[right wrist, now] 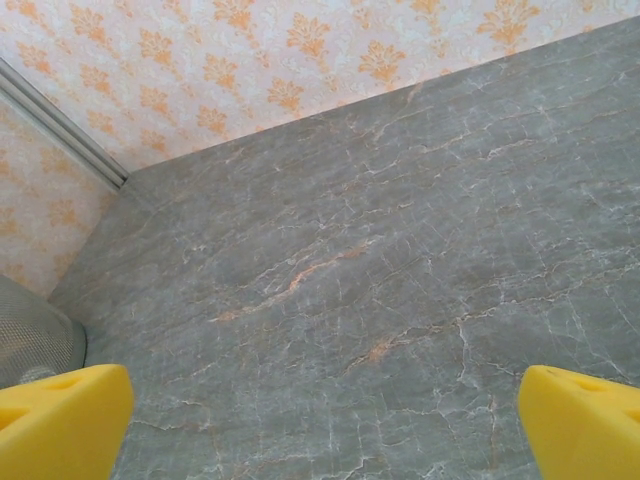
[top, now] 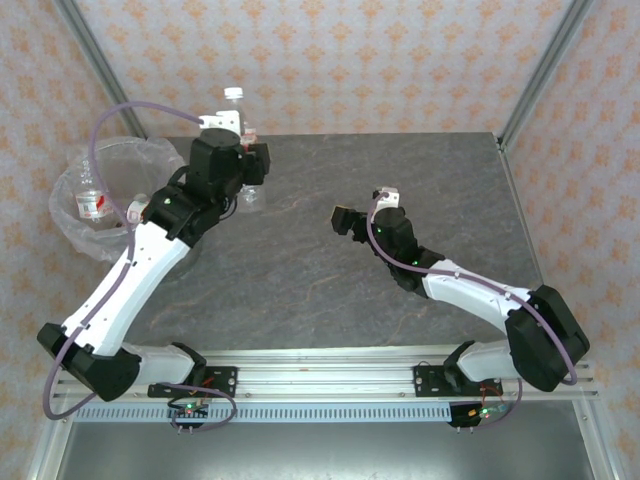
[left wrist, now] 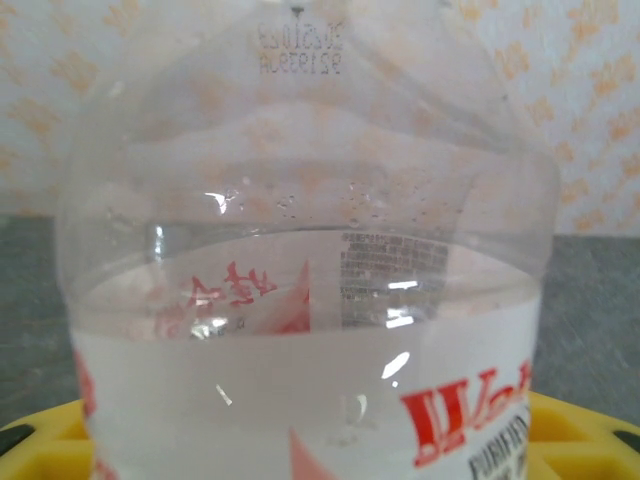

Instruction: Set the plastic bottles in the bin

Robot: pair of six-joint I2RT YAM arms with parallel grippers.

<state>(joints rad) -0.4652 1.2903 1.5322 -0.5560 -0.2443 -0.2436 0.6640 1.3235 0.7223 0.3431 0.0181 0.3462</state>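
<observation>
Top external view: the left tool [top: 236, 128] is closed on a plastic bottle [top: 234, 97], just to the right of the bin [top: 68, 222] and level with its far rim. The bottle's long axis is upright, white cap on top. From the left wrist you look straight at its clear shoulder and red-and-white label, with the yellow pads [left wrist: 40, 445] pressed in at both lower sides. I cannot tell whether its base is off the surface [top: 300, 270].

The bin opens just to the left of that tool, so I'd judge the coming move to be a short carry leftward over the rim, cap kept up. The left arm is much the nearer one. A second bottle [top: 92, 203] lies inside the bin.

The right tool [top: 345, 218] is spread wide and empty, well to the right of the bin.

The surface is grey, veined stone. Cream wallpaper [top: 330, 60] with orange motifs and slanted metal posts [top: 545, 70] close in the space beyond the bin.
</observation>
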